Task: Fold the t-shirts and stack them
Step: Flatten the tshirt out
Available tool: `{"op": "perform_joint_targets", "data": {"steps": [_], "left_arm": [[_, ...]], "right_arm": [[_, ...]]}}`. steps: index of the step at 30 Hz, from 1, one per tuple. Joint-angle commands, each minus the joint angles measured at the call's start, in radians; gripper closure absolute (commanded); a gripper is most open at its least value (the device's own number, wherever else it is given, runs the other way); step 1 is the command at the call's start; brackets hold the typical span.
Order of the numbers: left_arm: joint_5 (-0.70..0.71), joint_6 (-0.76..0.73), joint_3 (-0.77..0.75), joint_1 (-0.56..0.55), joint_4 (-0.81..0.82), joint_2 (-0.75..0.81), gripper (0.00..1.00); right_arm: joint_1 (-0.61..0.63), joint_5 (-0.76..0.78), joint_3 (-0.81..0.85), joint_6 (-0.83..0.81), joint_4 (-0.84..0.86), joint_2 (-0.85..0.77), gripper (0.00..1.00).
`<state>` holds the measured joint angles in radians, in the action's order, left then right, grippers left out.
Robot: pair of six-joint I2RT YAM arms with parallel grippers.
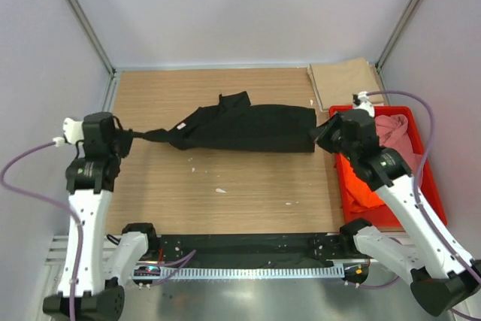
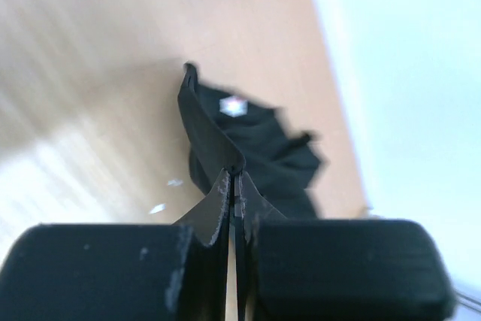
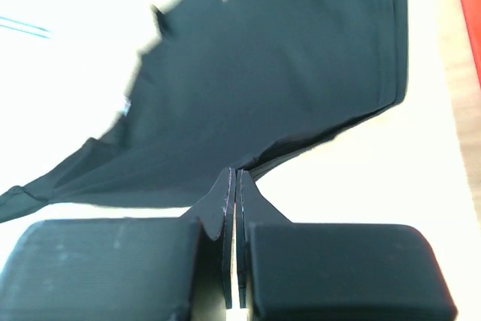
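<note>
Black t-shirt (image 1: pixel 248 129) spans the middle: bare table (image 1: pixel 225 201) nearer than it and beyond it, open passage both ways. Right of it the red crate (image 1: pixel 391 110) blocks; folded tan t-shirt (image 1: pixel 346 80) sits far-right of it.

R end effector (image 3: pixel 234 177) pinched on black t-shirt (image 3: pixel 263 73) edge | cloth spread fwd (red crate (image 3: pixel 467 13) top-rt)

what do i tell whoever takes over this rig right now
Left gripper: shut on the left end of the black t-shirt.
Right gripper: shut on its right end; the shirt is stretched across the table.
Tan t-shirt: folded flat at the far right corner.
Pink t-shirt and orange t-shirt: bunched in the red crate.
Done: the tan one, it seems.
Left: fold black, then pink and orange, and stack all.
</note>
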<state>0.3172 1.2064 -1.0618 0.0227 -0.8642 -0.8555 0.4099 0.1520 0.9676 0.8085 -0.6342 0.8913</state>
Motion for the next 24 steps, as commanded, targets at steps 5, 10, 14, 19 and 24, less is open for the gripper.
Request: {"op": "perform_joint_targets", "data": {"steps": [5,10,14,19,24], "left_arm": [[0.039,-0.110,-0.283,0.000,-0.203,0.157,1.00],[-0.026,-0.119,-0.411,-0.013,-0.216,0.159,1.00],[-0.040,-0.152,-0.440,-0.013,-0.158,0.096,1.00],[-0.032,-0.195,-0.425,-0.013,0.022,-0.104,1.00],[0.016,-0.246,-0.518,-0.012,0.243,-0.388,1.00]], "right_arm": [[-0.002,-0.055,0.216,0.024,-0.175,-0.175,0.99],[-0.002,-0.086,0.292,0.073,-0.210,-0.198,0.99],[-0.002,-0.031,0.318,0.049,-0.164,-0.115,0.99],[-0.002,0.009,0.465,-0.043,-0.010,0.220,0.99],[-0.003,0.093,0.805,-0.205,0.099,0.605,0.99]]}}
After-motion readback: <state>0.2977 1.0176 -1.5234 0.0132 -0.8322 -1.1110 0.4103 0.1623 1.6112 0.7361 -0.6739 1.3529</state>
